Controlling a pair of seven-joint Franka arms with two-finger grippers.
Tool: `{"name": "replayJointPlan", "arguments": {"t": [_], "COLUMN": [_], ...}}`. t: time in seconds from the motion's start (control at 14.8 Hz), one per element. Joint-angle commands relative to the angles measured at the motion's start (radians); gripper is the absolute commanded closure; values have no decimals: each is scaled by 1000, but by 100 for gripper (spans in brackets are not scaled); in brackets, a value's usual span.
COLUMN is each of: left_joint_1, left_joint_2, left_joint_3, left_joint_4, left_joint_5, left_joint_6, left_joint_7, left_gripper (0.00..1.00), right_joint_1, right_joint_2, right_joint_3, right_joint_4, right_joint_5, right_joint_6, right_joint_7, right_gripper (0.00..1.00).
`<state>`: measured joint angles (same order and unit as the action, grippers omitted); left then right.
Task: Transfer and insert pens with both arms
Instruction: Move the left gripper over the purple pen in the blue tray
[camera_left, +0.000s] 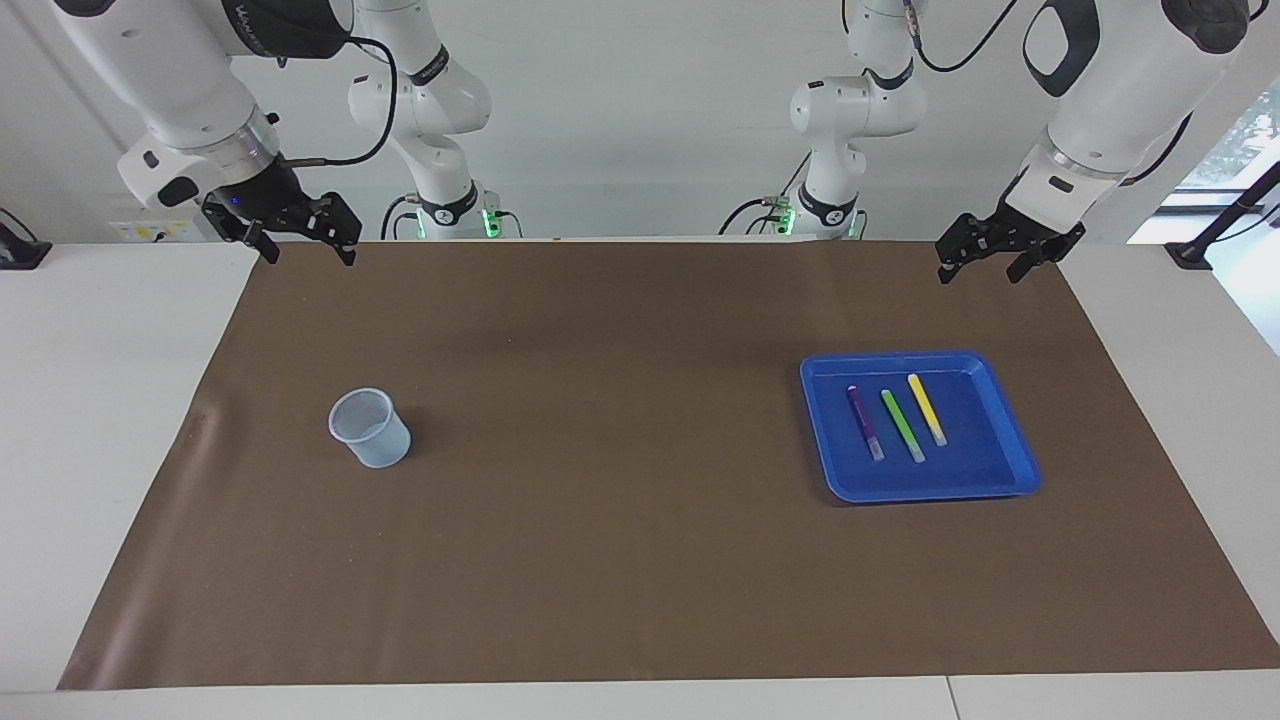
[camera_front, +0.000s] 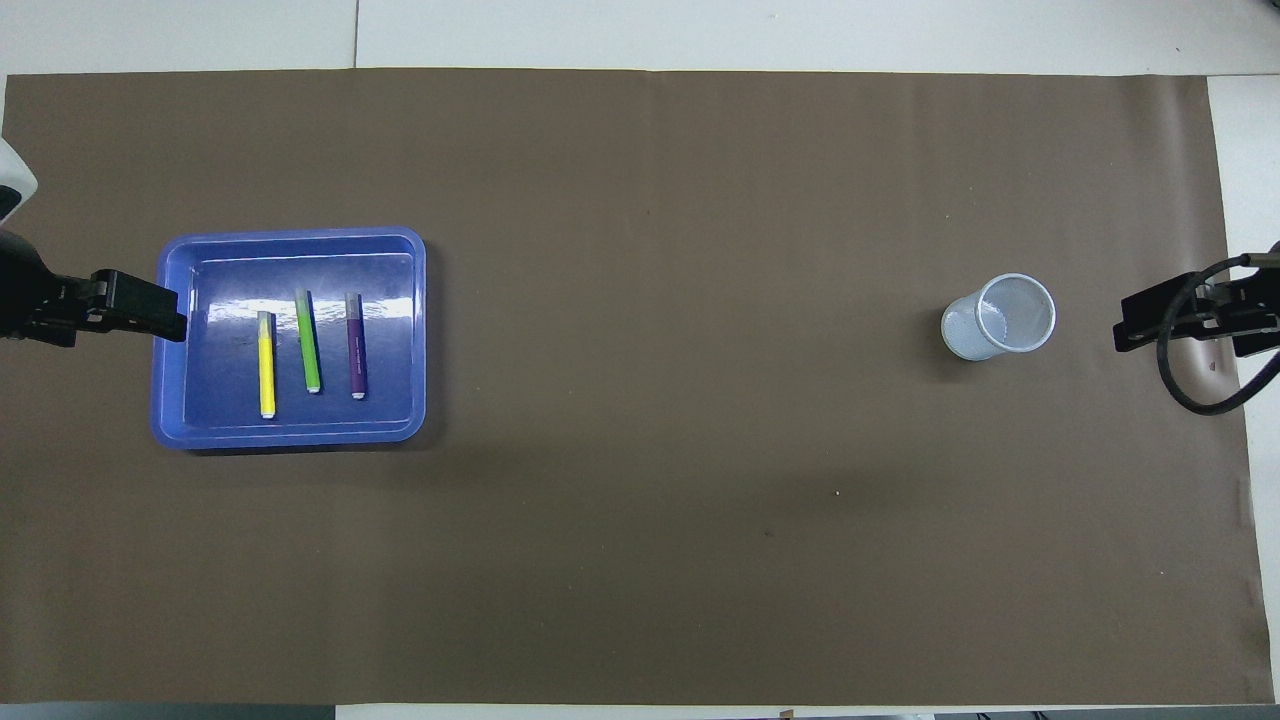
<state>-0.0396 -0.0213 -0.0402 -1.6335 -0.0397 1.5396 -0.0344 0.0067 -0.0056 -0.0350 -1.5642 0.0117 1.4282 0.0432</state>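
My left end effector (camera_left: 1008, 251) hangs raised over the left side of the brown paper sheet (camera_left: 640, 560) on the white bench (camera_left: 90, 400), fingers apart, nothing between them. Below it sits the shallow blue plastic tray (camera_left: 1012, 445). In it three slim markers lie side by side, apart, caps pointing away from me: yellow pen (camera_left: 927, 410) nearest that end effector's side, green pen (camera_left: 903, 426) in the middle, purple pen (camera_left: 866, 423) toward the bench's centre. My right end effector (camera_left: 297, 238) waits raised over the sheet's right side, fingers spread, empty. Below it stands the pale mesh cup (camera_left: 370, 428), upright.
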Motion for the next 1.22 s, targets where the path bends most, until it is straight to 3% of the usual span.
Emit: {"name": "replayJointPlan", "arguments": {"t": [0.0, 0.47, 0.74, 1.15], "left_joint_1": [0, -14, -20, -52], "left_joint_2": [-28, -17, -8, 153], "left_joint_3": [-1, -3, -4, -4], "left_joint_4": [-32, -64, -213, -322], "left_joint_5": [21, 21, 23, 23], "left_joint_6": [20, 117, 328, 626], "left_joint_7": [-10, -7, -9, -15], "left_gripper": [0, 0, 0, 0], "right_joint_1": [-10, -11, -11, -11], "right_joint_2": [-5, -7, -7, -10], "right_joint_3": [1, 1, 1, 1], "right_joint_4": [-10, -13, -13, -17], "right_joint_5": [13, 16, 17, 19], "right_joint_6": [3, 1, 1, 0], "right_joint_7": [-26, -26, -26, -26], "right_gripper": [0, 0, 0, 0]}}
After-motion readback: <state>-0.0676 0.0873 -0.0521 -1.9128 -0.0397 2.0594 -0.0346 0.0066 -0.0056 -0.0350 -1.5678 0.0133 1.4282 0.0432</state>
